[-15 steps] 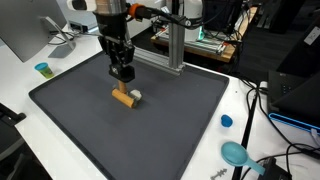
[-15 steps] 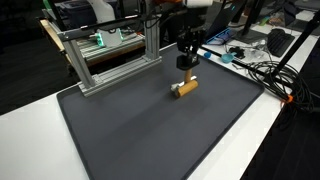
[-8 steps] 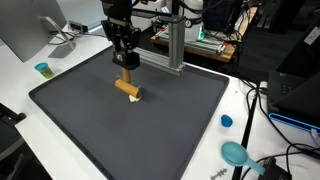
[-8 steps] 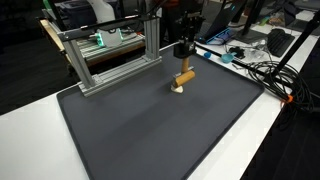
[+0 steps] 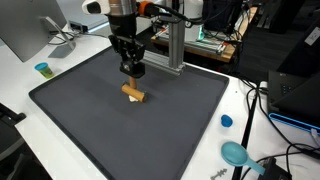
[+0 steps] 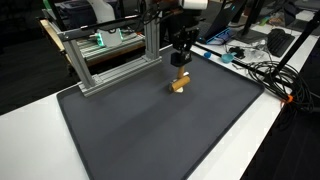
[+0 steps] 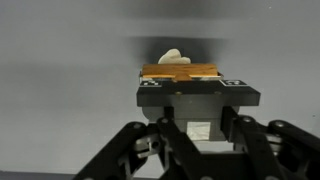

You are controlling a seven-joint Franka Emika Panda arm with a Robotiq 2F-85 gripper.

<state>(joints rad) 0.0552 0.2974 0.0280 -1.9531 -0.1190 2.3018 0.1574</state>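
nearest to us in an exterior view, a teal round thing and a small blue cap lie on the white table, just off the right edge of the dark mat. further in, over the middle of the mat, we see the gripper pointing down with its jaws closed on a black block with a short wooden piece under it. the piece hangs tilted below the fingers, and we cannot tell whether its lower end touches the mat. in the wrist view the wooden piece sits crosswise beyond the pads, with a white bit showing just beyond it. behind the arm an aluminium frame stands at the mat's far edge. far left, a small teal cup stands near a monitor.
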